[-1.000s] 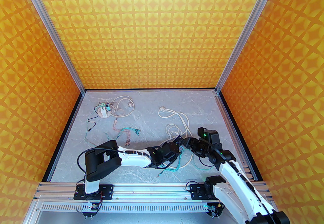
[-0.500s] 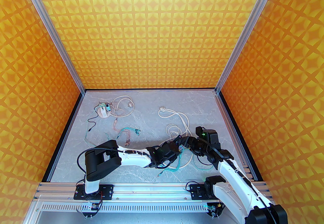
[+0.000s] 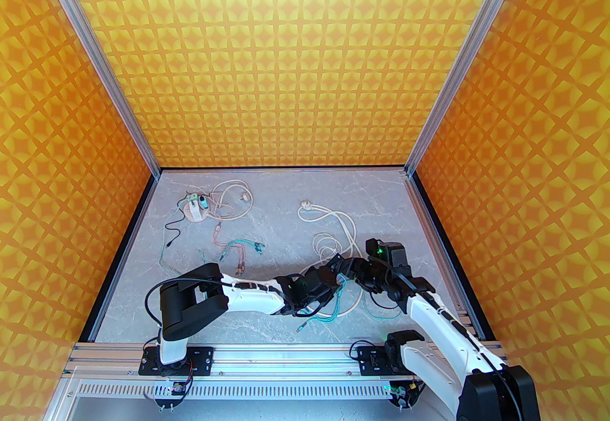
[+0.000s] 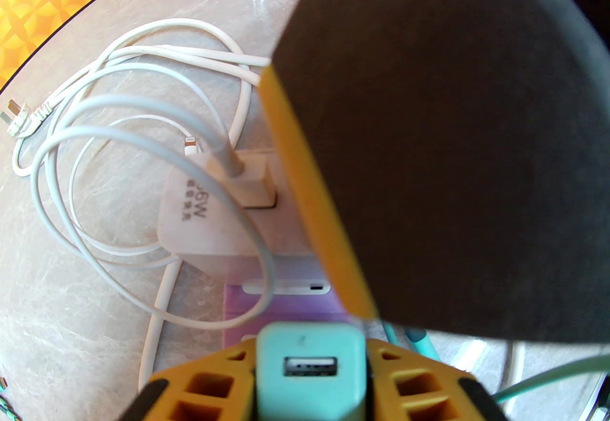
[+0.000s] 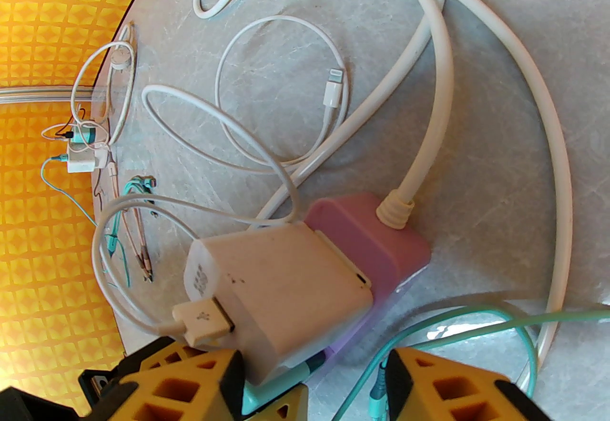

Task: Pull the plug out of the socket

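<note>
Our left gripper (image 4: 310, 376) is clamped on the teal plug (image 4: 309, 345), against the pink socket (image 5: 381, 238) at the table's (image 3: 286, 219) near right. Our right gripper (image 5: 314, 376) stands apart beside the white charger (image 5: 276, 281). Cables (image 5: 429, 76) crowd close; bare marble runs toward the orange walls (image 3: 305, 52).
</note>
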{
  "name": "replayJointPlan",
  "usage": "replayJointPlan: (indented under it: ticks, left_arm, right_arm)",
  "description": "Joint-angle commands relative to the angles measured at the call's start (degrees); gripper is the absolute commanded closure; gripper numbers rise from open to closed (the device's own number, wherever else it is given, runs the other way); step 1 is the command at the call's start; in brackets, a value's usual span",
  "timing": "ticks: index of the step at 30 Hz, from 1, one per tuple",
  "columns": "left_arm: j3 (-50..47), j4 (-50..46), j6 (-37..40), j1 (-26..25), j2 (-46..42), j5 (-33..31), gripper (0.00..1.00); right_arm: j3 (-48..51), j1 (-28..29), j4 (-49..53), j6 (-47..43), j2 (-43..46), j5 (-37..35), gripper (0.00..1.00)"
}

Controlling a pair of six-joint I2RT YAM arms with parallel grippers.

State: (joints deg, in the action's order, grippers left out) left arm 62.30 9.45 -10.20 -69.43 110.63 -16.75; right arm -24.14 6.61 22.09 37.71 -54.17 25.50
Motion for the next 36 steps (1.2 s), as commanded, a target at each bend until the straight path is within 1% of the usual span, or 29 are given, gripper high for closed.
replayJointPlan:
  ticks: [1, 5, 7, 9, 11, 13, 15, 18, 22, 25, 29, 32, 36]
  left_arm:
    - [0.4, 1.1, 0.5, 0.3, -3.3, -0.9, 0.70]
    - [0.7, 0.7, 0.7, 0.3, -4.0, -0.1, 0.70]
    - [1.2, 0.1, 2.0, 0.1, -3.6, 0.2, 0.71]
    - [2.5, -1.8, 2.9, -0.3, -2.6, 0.0, 0.75]
    - [1.8, -0.9, 3.2, -0.3, -2.4, -0.1, 0.78]
    - [1.1, -0.3, 2.9, -0.2, -2.7, -0.1, 0.77]
    - [-0.8, 1.8, 0.4, 0.5, -4.1, 0.2, 0.78]
    - [-2.8, 3.8, -1.8, 2.0, -5.6, 2.8, 0.79]
    - [-2.4, 3.3, -2.1, 2.1, -6.1, 3.1, 0.79]
    - [-1.1, 2.4, -0.3, 1.6, -5.7, 3.6, 0.79]
    - [-0.9, 1.3, 0.0, 1.6, -5.7, 3.2, 0.78]
    - [-2.4, 0.9, 0.0, 1.8, -7.6, 2.5, 0.78]
    - [-4.6, -0.4, -0.2, 2.2, -11.6, 2.1, 0.78]
  right_arm:
    - [0.1, -0.2, 7.4, -2.8, -2.6, -7.0, 0.46]
    - [0.2, -0.2, 7.8, -3.9, -5.4, -8.0, 0.46]
    - [0.5, -0.2, 7.6, -4.1, -5.3, -8.5, 0.46]
    - [0.5, -0.2, 7.7, -4.1, -4.7, -9.1, 0.46]
    - [0.4, -0.2, 8.0, -4.3, -4.5, -9.3, 0.46]
    - [0.2, -0.2, 8.4, -4.4, -4.6, -9.9, 0.46]
    - [0.2, -0.2, 8.4, -4.5, -4.6, -10.1, 0.46]
    - [0.2, -0.2, 8.4, -4.4, -4.6, -10.3, 0.46]
    - [0.2, -0.2, 8.4, -4.5, -5.3, -10.6, 0.46]
    - [0.3, -0.2, 8.5, -4.4, -5.2, -10.5, 0.46]
    - [0.1, -0.2, 8.9, -4.5, -4.6, -10.7, 0.46]
    - [0.0, -0.2, 9.0, -4.5, -4.3, -10.7, 0.45]
    - [-0.5, -0.2, 9.3, -4.7, -3.7, -10.6, 0.43]
